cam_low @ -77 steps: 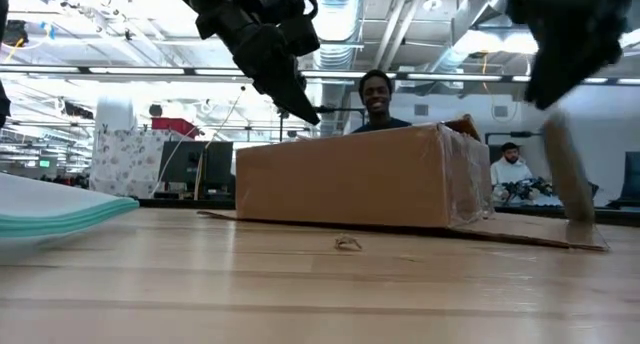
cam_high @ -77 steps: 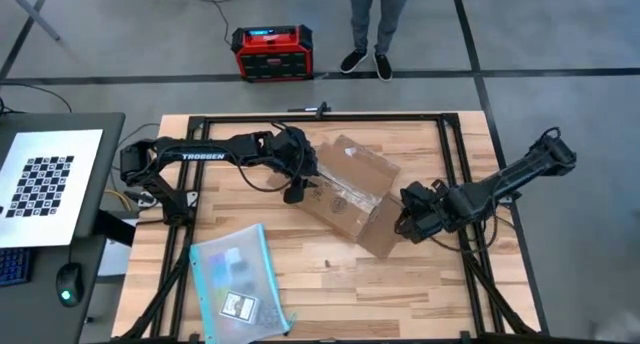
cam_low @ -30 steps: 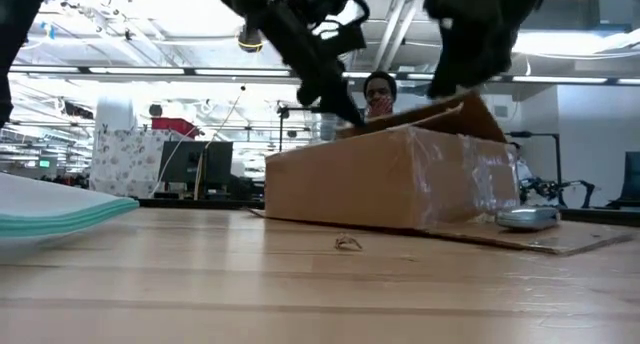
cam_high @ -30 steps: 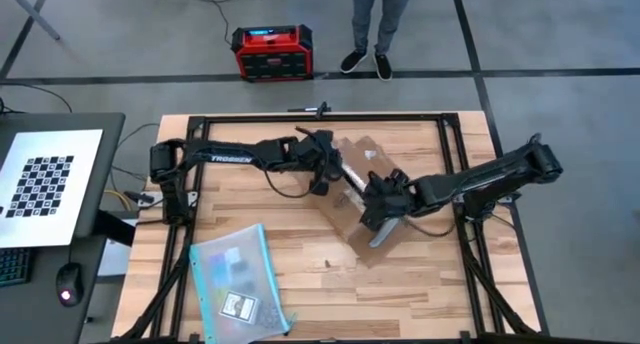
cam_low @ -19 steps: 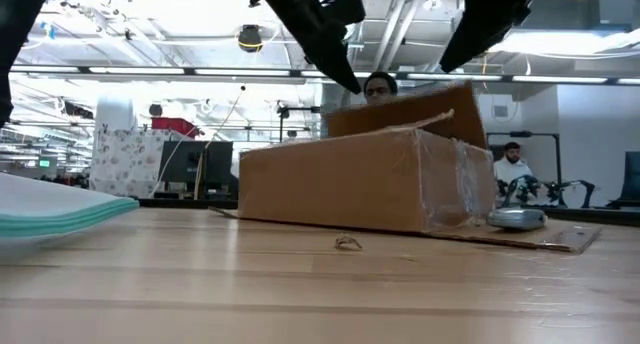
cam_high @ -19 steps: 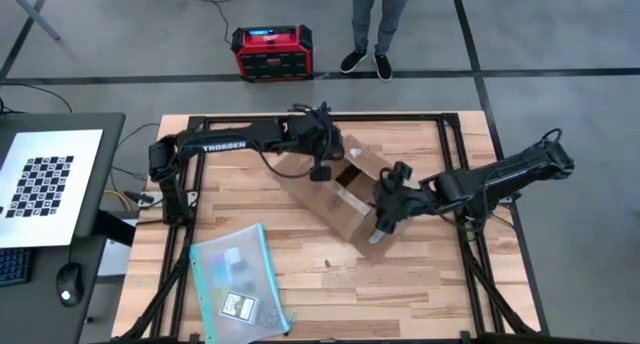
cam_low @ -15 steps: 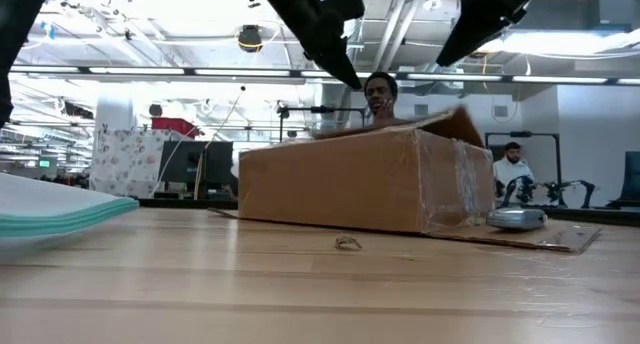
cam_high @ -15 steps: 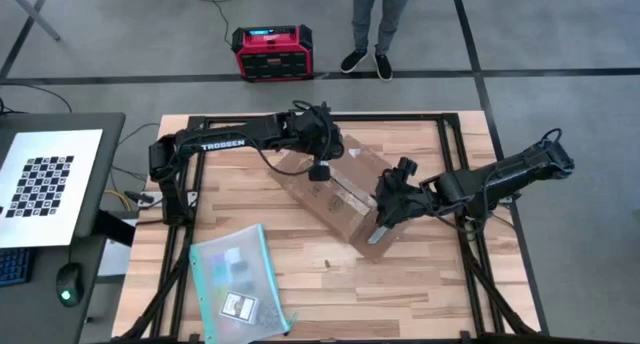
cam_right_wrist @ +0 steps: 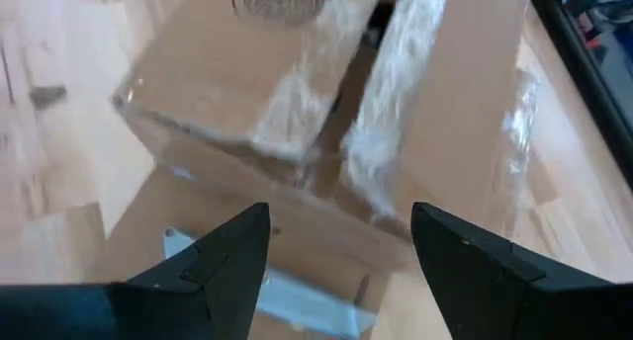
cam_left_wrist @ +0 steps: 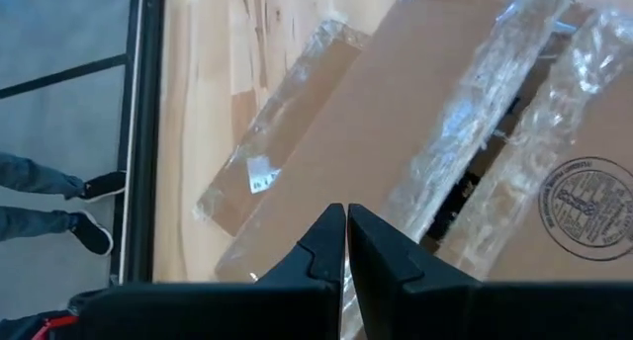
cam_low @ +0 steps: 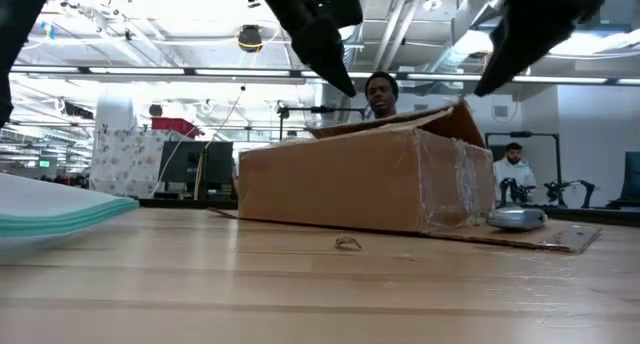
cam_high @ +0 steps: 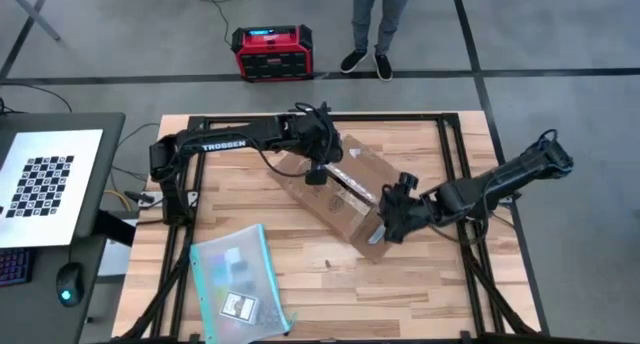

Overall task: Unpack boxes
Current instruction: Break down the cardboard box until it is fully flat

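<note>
The brown cardboard box [cam_high: 335, 189] rests with its bottom on the table, slanted across the middle. Its taped top flaps [cam_left_wrist: 396, 113] lie almost closed, with a dark gap [cam_left_wrist: 475, 172] between them; one flap edge [cam_low: 455, 114] sticks up a little. An end flap [cam_high: 375, 242] lies flat on the table. My left gripper [cam_high: 315, 174] hovers shut above the box's far-left part [cam_low: 340, 79]. My right gripper [cam_high: 388, 224] hangs open above the box's near-right end [cam_right_wrist: 341, 231], nothing between its fingers.
A grey flat object [cam_low: 515, 218] lies on the spread end flap. A clear teal-edged pouch [cam_high: 238, 282] lies near the front left. A small scrap [cam_low: 348, 243] sits in front of the box. A red and black case [cam_high: 272, 52] and a person's legs [cam_high: 378, 24] are beyond the far edge.
My left gripper has risen off the box and closed. My right gripper has risen a little and shifted toward the table's middle. The box slid a little toward the left; one top flap swung up, then dropped back nearly closed.
</note>
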